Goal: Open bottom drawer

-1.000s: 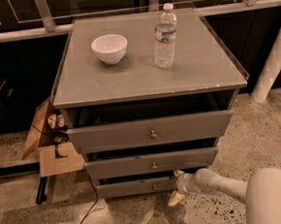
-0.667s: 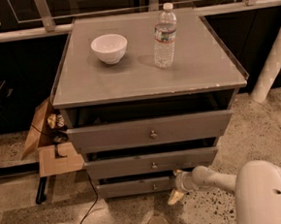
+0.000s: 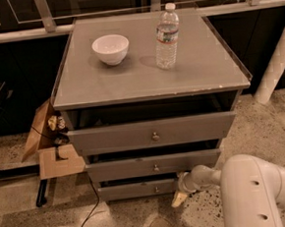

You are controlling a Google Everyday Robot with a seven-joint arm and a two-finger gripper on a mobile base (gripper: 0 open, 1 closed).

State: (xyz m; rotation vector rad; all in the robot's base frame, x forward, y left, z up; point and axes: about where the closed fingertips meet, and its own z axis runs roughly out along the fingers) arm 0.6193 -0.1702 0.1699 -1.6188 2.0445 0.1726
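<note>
We see through 1 camera, high above and behind the gripper, facing down at the cabinet; the gripper sits at the bottom drawer's right end.

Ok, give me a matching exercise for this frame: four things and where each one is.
Things: 1 white bowl; 2 water bottle; 3 bottom drawer; 4 gripper.
Places: A low down, by the bottom drawer's right end; B cabinet top, left part; C lowest grey front; D cabinet top, right of the bowl.
Pairs: 1-B; 2-D; 3-C; 4-A.
</note>
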